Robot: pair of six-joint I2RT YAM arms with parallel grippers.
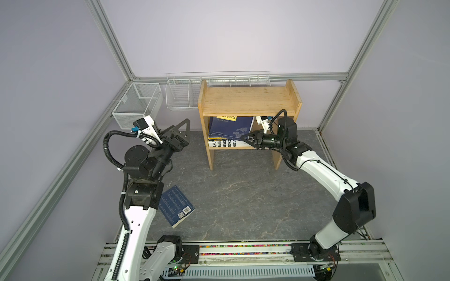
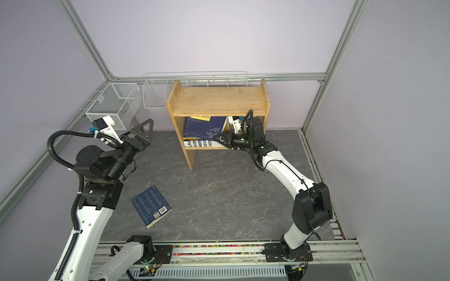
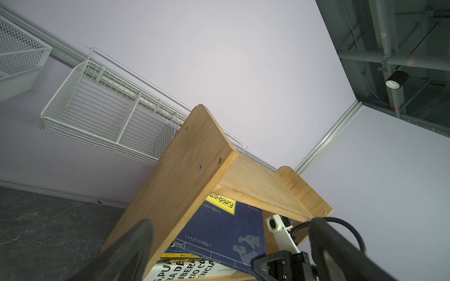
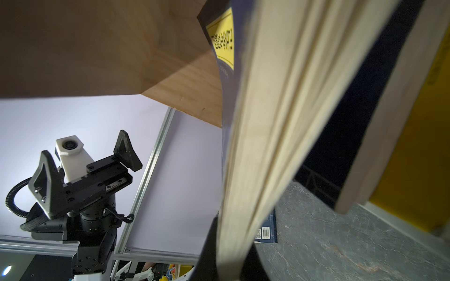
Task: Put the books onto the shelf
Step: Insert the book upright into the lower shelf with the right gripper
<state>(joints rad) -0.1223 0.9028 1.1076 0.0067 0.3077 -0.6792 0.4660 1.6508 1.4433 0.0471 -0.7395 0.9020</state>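
on the lower tier of the shelf, the right gripper was clamped on a leaning navy book above a white book. left of the shelf, the left gripper hung empty, fingers spread wide. a second navy book lay flat on the tabletop by the left arm.

Light: we get soft, even brightness | Shade: underside of the shelf goes dim | Blur: navy book smears at our lens
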